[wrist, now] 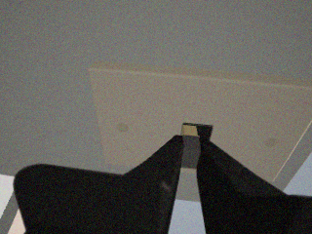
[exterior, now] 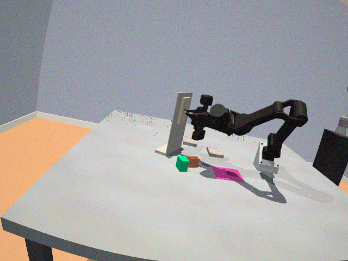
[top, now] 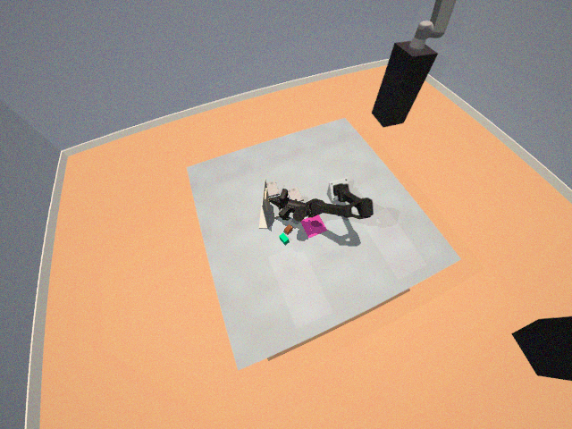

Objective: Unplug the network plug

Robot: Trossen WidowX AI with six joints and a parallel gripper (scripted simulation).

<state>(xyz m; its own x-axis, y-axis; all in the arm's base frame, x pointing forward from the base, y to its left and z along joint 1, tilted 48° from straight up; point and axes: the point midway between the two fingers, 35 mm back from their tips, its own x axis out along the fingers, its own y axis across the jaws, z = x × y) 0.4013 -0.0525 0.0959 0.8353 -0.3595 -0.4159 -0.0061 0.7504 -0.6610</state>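
Observation:
A cream upright panel (top: 264, 213) (exterior: 179, 123) (wrist: 146, 107) stands on the grey table (exterior: 112, 202). The plug (wrist: 190, 152) is a small grey block with a tan top, and it sits in the socket in the panel's face. My gripper (wrist: 189, 144) (exterior: 187, 111) (top: 273, 199) reaches level to the panel and is shut on the plug, one finger on each side. In the top and exterior views the plug is too small to make out. The marked square (top: 314, 227) (exterior: 227, 173) is magenta and lies flat on the table below my arm, partly in its shadow.
A green cube (top: 283, 238) (exterior: 182, 163) and a brown cube (top: 288, 229) (exterior: 193, 161) lie close together by the panel's foot. Two flat pale tiles (exterior: 190, 141) (exterior: 215, 151) lie under my arm. The arm's base (exterior: 265, 162) stands to the right. A black pedestal stands beyond the table.

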